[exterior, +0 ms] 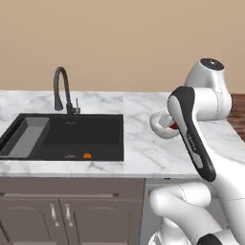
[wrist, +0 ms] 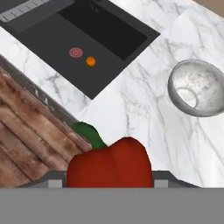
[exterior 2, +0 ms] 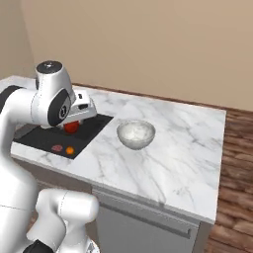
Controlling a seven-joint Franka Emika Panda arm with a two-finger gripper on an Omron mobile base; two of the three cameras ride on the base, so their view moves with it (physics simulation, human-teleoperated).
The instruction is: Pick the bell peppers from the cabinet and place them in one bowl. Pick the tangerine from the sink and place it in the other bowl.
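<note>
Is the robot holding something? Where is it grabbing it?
Yes, the gripper holds a red bell pepper. It grips the pepper's body; the green stem sticks out free. The exact finger spots are hidden.

A glossy red bell pepper (wrist: 109, 162) with a dark green stem is held above the marble counter. A small orange tangerine (wrist: 90, 61) lies in the black rectangular sink (wrist: 57, 33), beside the drain. A white-grey speckled bowl (exterior 2: 136, 134) sits upright on the counter.

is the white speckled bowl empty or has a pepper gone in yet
Empty. The white speckled bowl shows only its glossy pale inside in the hand view. One bell pepper sits at the gripper, away from the bowl.
</note>
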